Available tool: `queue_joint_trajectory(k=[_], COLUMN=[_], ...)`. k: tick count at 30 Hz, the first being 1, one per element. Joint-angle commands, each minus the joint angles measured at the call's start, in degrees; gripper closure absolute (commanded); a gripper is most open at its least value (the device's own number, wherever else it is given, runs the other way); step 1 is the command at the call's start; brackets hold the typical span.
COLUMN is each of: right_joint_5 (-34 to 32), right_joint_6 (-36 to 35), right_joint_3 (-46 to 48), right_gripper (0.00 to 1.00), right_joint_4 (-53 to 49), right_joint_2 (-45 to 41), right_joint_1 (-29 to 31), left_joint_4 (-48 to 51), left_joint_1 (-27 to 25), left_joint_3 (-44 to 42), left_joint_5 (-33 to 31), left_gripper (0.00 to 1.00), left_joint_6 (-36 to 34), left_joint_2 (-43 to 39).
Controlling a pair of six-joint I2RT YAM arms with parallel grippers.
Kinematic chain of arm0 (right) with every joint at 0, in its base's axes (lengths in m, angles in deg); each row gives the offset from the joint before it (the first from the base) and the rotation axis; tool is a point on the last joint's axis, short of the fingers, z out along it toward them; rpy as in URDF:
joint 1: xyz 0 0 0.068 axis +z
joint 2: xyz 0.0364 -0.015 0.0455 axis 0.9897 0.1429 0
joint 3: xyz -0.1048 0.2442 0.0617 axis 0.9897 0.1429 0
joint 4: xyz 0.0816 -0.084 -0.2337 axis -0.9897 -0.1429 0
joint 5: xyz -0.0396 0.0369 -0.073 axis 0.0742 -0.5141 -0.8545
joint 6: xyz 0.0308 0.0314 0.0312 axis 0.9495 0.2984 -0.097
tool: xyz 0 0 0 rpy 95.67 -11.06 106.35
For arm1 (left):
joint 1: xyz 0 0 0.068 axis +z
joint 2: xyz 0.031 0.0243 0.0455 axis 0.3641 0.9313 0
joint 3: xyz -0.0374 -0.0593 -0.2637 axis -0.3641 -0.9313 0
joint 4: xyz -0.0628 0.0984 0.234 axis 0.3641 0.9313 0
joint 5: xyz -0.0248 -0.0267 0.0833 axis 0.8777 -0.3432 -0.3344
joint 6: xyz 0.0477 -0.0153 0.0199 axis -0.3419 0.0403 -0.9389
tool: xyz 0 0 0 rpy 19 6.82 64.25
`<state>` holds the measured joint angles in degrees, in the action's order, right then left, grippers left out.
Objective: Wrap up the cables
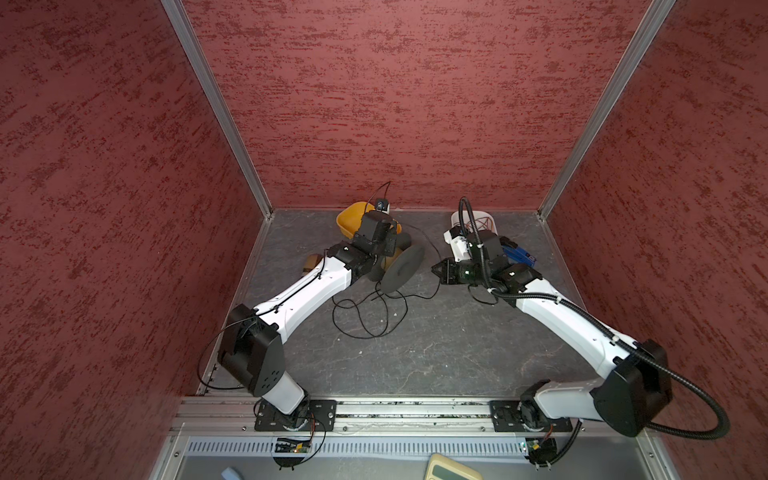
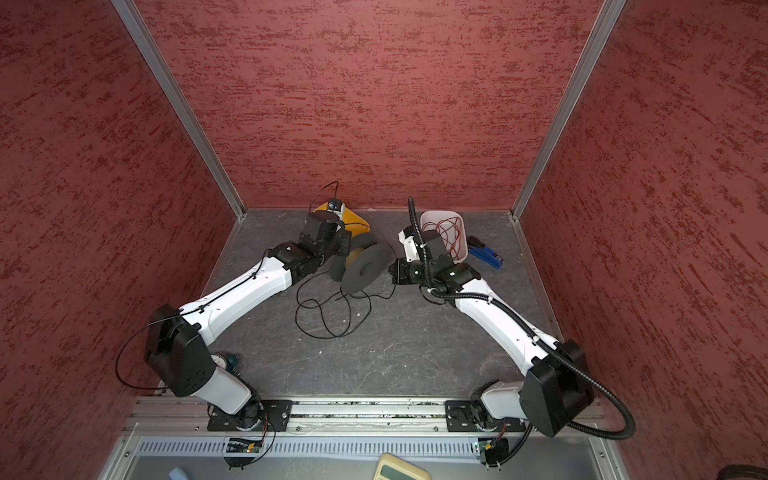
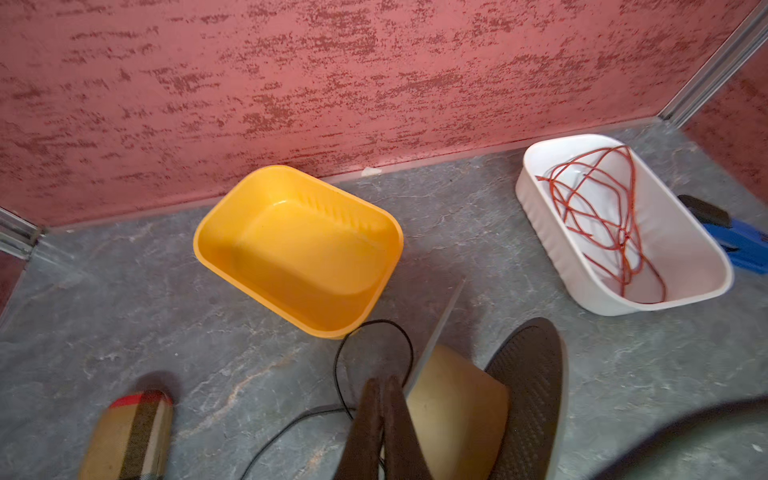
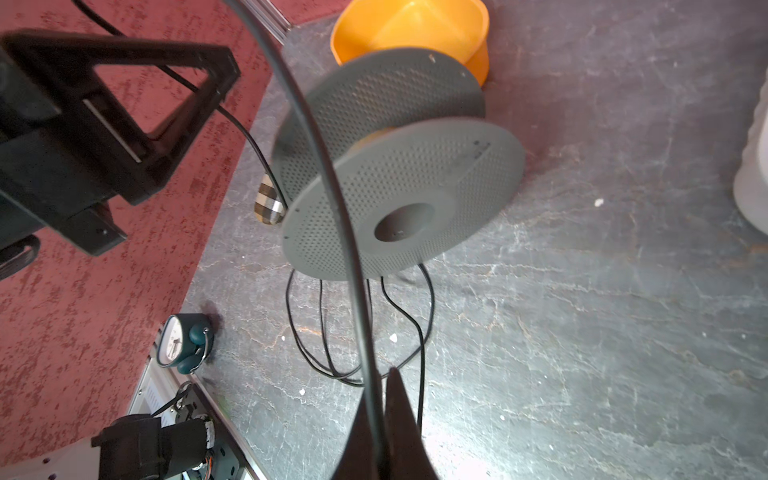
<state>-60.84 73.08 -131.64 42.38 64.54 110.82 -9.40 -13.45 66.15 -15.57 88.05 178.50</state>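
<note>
One black cable: heaped in loose loops at the middle of the desk, on the near side of the spool; running up from there in a single strand into the right gripper.
Grey spool: held up off the desk by the left gripper, tilted, toward the far edge, between both grippers; showing a tan core between the flanges.
Right gripper: pinched fully together on the cable, near the spool's outer flange.
Left gripper: closed tight beside the tan core, meeting a loop of the cable; grip on it impossible to tell.
Yellow tub: at the far edge, just behind the spool.
White tub: toward the far right corner, holding coiled red wires.
Blue tool: just beside the white tub.
Checked pouch: near the left edge.
Small clock: by the near left corner.
</note>
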Motion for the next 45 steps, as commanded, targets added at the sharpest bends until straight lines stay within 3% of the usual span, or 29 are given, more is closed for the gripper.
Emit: queue_joint_trajectory(k=[1,5,10,14,23,35,45], right_joint_5=[-1.34,-1.25,-0.69,0.03,0.13,-0.5,-0.13], right_joint_6=[1.32,1.95,1.52,1.79,1.44,2.33,1.6], right_joint_3=[0.47,0.9,1.85,2.04,2.58,3.29,5.33], right_gripper=[1.0,1.0,1.0,1.0,1.0,1.0,1.0], right_joint_4=[1.93,2.17,3.38,3.67,5.4,7.35,10.36], right_joint_2=[1.2,2.27,2.27,2.78,3.25,2.12,-1.39], right_joint_1=[-0.76,-1.65,-2.2,-2.7,-3.02,-3.7,-5.02], left_joint_4=[-5.66,-5.78,-6.0,-4.2,-3.63,-4.97,-5.9], left_joint_1=[-1.27,-1.49,-1.49,-0.18,3.26,3.06,4.21], left_joint_3=[-1.02,-2.48,-5.47,-7.31,-12.5,-11.04,-10.23], left_joint_5=[-6.7,-6.7,-6.57,-2.87,4.11,12.35,15.01], left_gripper=[1.0,1.0,0.92,0.71,0.55,0.53,0.52], left_joint_6=[-5.34,-4.58,-2.73,0.76,4.45,7.77,7.78], left_joint_2=[1.64,1.97,0.24,-2.13,-7.7,-8.57,-7.3])
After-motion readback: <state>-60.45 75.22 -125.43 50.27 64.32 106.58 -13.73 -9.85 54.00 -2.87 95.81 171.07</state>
